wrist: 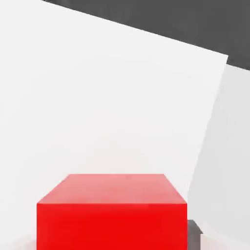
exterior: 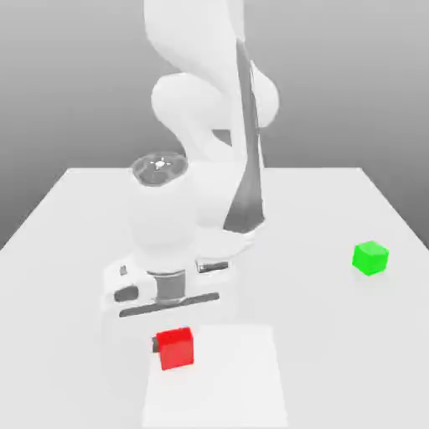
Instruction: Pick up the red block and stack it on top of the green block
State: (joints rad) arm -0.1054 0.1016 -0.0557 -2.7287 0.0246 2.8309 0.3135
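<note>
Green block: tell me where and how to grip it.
Best gripped by two opposite upright sides of the green block, with the jaws coming straight down from above. It is a small cube with flat faces and sits flat on the table, top uncovered, turned a little in the exterior view, so the jaws should turn to match.

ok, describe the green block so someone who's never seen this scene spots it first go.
Find the big white robot arm over the pale table in the exterior view. Toward that view's right, out on its own away from the arm, sits a small bright green cube. The other cube is red and right by the gripper.
</note>
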